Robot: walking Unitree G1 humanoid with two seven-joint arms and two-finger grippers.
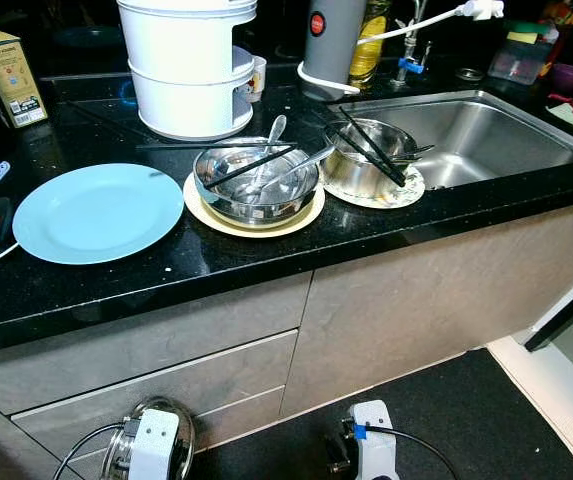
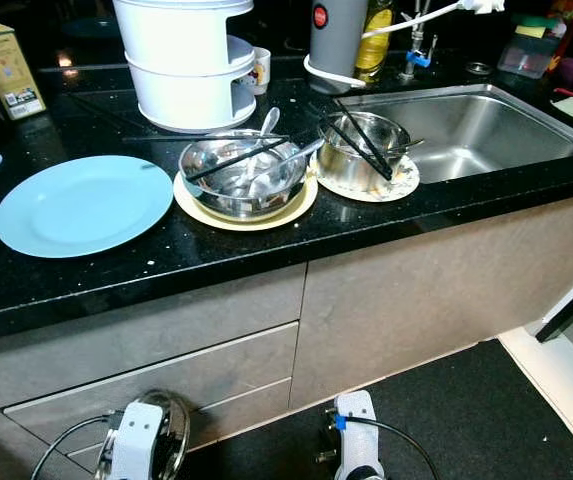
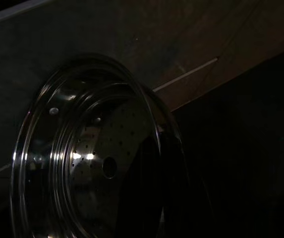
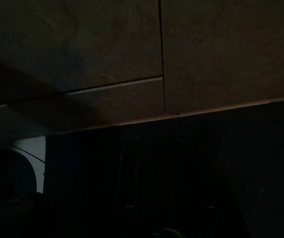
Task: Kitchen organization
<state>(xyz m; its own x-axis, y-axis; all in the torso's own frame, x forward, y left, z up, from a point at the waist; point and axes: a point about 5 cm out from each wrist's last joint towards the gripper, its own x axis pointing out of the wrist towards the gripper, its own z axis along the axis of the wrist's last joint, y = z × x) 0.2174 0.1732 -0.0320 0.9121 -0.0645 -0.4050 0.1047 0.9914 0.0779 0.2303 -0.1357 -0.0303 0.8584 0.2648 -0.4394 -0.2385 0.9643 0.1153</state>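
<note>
The black counter (image 1: pixel 216 255) carries the dishes, with the steel sink (image 1: pixel 486 135) at its right end. On it lie a blue plate (image 1: pixel 96 212), a steel bowl (image 1: pixel 256 185) with chopsticks and spoons on a cream plate, and a small pot (image 1: pixel 366 160).

My left pincer (image 3: pixel 156 198) hangs low before the drawers, closed on the rim of a perforated steel tray (image 3: pixel 82 153). I judge the tray light, stiff and slippery, so the rim is the right hold.

The right pincer hangs idle; I cannot tell its opening.
</note>
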